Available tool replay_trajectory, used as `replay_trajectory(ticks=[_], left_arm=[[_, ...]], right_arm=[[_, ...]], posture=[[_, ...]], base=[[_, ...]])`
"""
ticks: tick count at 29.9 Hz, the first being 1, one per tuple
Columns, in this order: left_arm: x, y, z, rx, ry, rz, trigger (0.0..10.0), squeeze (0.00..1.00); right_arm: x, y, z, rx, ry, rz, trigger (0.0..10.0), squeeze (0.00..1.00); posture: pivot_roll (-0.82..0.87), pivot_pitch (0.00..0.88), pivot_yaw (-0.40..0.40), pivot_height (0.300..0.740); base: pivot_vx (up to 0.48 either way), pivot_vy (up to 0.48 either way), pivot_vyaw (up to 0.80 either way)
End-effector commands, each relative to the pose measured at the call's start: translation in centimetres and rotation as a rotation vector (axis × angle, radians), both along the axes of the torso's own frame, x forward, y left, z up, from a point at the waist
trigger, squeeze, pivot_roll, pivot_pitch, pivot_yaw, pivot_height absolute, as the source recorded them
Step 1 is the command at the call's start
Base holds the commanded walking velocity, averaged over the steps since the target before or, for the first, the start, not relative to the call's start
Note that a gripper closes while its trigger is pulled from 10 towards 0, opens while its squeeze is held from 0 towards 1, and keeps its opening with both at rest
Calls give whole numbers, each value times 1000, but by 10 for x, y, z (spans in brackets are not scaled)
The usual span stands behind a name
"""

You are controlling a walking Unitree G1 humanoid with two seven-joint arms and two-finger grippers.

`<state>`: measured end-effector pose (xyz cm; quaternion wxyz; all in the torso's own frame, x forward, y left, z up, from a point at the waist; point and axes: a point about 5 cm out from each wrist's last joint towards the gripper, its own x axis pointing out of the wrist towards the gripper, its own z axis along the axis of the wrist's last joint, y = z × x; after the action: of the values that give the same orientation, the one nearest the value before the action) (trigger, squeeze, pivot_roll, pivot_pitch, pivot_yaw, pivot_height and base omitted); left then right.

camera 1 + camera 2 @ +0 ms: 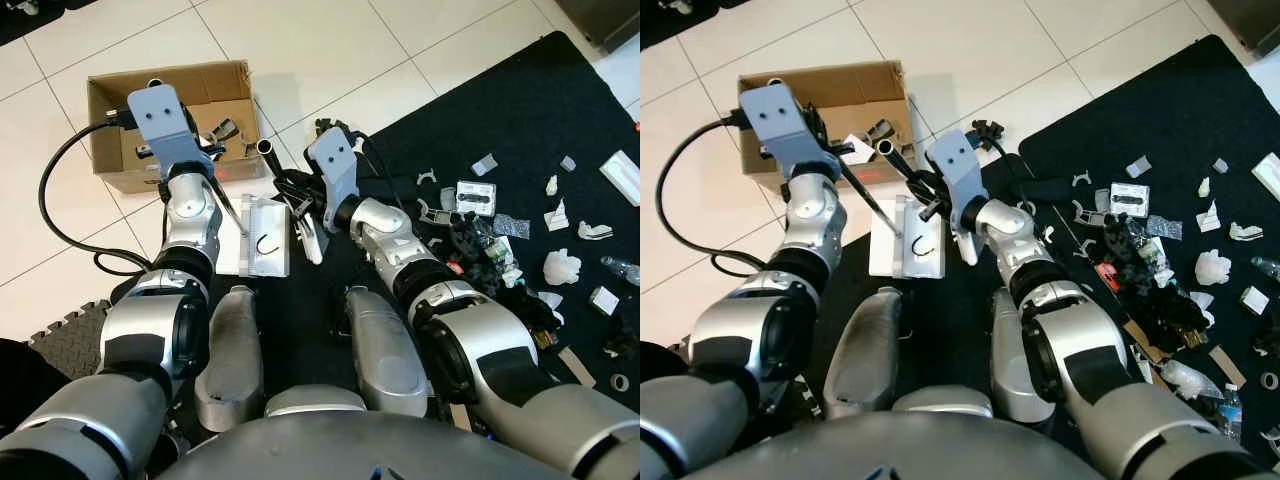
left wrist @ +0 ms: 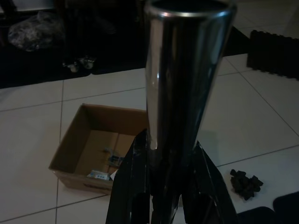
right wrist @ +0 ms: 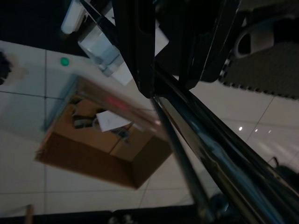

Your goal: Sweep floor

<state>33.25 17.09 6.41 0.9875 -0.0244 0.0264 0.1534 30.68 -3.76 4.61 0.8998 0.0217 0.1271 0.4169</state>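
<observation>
While both pincers grip shiny metal handles, I see the white dustpan (image 1: 906,238) flat at the near-left edge of the black mat (image 1: 560,110).

My left pincer (image 2: 163,186) is closed around a chrome tube (image 2: 184,74) that rises between its fingers; a thin rod (image 1: 865,195) runs from that arm down to the dustpan. My right pincer (image 3: 180,60) is clamped on a second shiny tube (image 3: 219,154), its open end (image 1: 266,147) showing just beside the cardboard box (image 1: 110,150). That box sits on the white tiled floor (image 1: 330,50), far left, just beyond the dustpan, with a few scraps inside. Scattered white and clear litter (image 1: 565,265) lies across the mat to the right, well apart from the dustpan. A black cable (image 1: 55,210) loops over the tiles on the left.
</observation>
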Motion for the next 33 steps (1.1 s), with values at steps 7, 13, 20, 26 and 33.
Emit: replay_trajectory(ticks=[7, 13, 20, 26, 33], left_arm=[[-18, -1, -31, -17, 159, 14, 10000, 0], [-19, 0, -33, -16, 163, 17, 10000, 0], [-18, -2, -33, -19, 165, 14, 10000, 0], [-18, -2, -32, -20, 162, 15, 10000, 0], [-18, -1, -31, -10, 157, 16, 10000, 0]], right_arm=[[-2, 51, 21, 276, 146, 54, 10000, 0], [-3, 57, 29, 352, 173, 125, 10000, 0], [-4, 57, 29, 352, 176, 159, 10000, 0], [9, 49, 46, 400, 103, 146, 10000, 0], [29, 22, 74, 451, -44, 94, 10000, 0]], posture=[[-37, 202, -38, 740], [-37, 202, -39, 740], [-37, 202, -39, 740], [-45, 204, -38, 740], [-51, 205, -37, 740]], base=[[0, 0, 0], [0, 0, 0], [0, 0, 0], [0, 0, 0], [0, 0, 0]])
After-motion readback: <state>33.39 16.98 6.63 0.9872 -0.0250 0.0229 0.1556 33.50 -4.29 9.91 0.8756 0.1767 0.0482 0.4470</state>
